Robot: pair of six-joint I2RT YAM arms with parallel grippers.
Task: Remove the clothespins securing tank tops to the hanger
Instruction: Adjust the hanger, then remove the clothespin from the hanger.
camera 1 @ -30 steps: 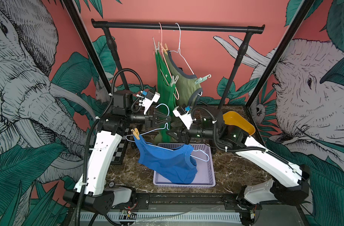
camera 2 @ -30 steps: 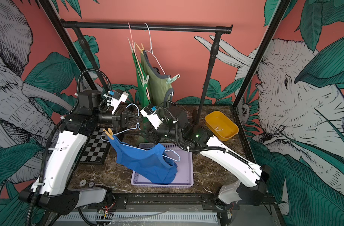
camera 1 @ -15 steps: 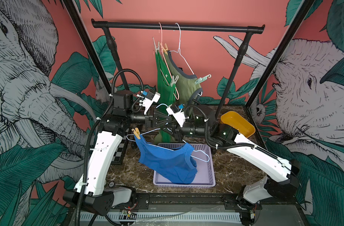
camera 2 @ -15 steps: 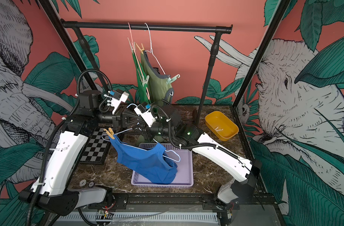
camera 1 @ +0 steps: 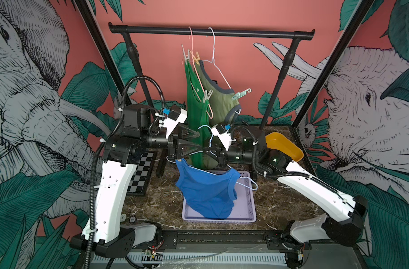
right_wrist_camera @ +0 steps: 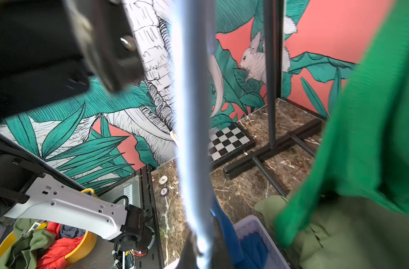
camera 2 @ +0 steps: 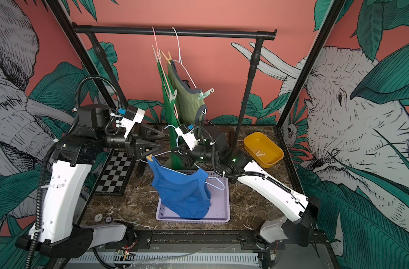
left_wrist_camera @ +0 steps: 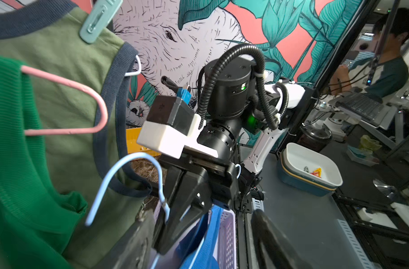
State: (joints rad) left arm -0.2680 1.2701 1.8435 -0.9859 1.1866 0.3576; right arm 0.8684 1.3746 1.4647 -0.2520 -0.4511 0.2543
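We see right gripper (camera 1: 210,149) clamped on the blue hanger (left_wrist_camera: 125,160), blue top (camera 1: 206,191) dangling into the basket (camera 1: 244,205), tan pin (camera 1: 179,160) still on; left gripper (camera 1: 199,140) jaws wide apart.

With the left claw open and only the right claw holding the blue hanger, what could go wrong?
Held only by the right claw, the blue hanger may swing or tilt, moving the tan clothespin away from the open left claw. The left claw might pinch the blue tank top instead of the pin.

Matt cloth tank tops (camera 1: 206,193)
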